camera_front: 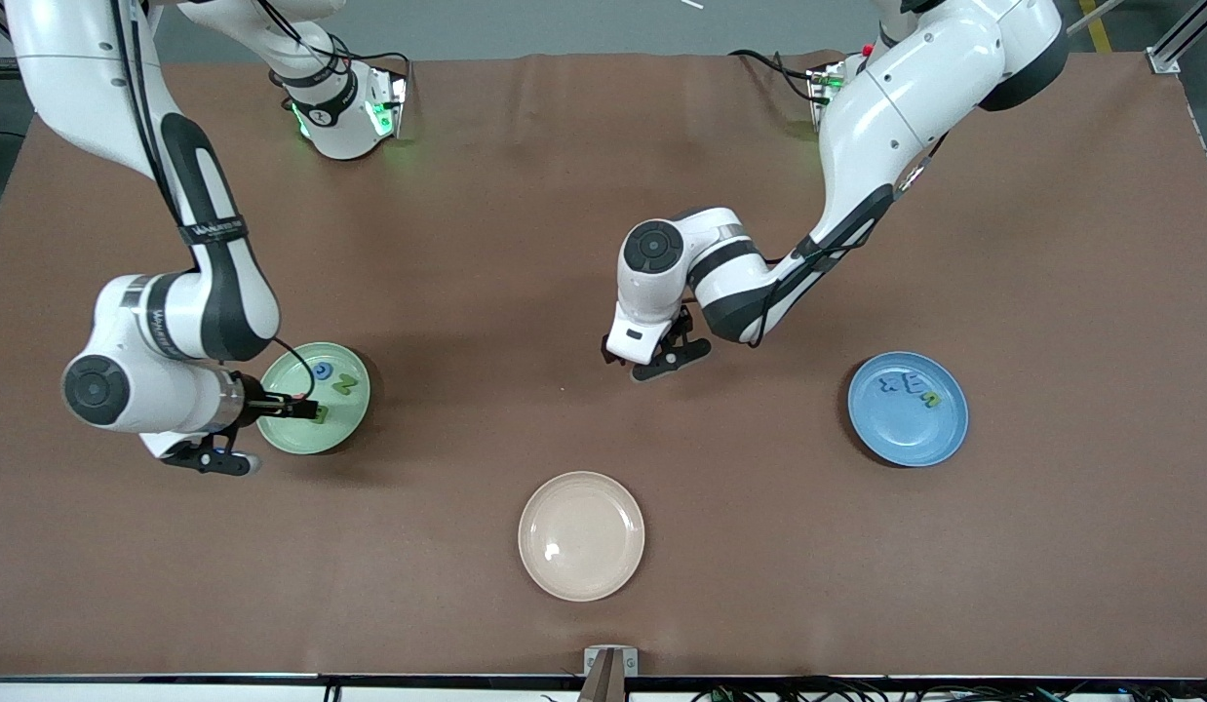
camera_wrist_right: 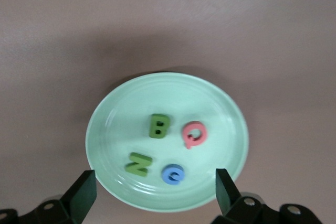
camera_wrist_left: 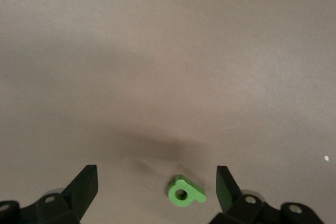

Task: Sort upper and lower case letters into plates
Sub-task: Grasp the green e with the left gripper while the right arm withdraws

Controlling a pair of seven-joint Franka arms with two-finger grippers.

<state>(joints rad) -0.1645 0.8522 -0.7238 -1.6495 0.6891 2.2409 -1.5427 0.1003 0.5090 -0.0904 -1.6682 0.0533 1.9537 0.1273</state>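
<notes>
The left gripper [camera_wrist_left: 156,190], fingers spread, hangs low over the table with a small bright-green letter [camera_wrist_left: 186,192] lying flat between them, its stem pointing toward one finger, likely lined up for pinching. The right gripper [camera_wrist_right: 156,192], also spread and empty, hovers over the pale green plate [camera_wrist_right: 220,111] holding four letters.

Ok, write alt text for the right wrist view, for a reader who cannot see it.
A pale green plate on a brown table holds four small letters: a dark green B, a pink Q, a green Z and a blue e. The open right gripper is over the plate's rim.
</notes>
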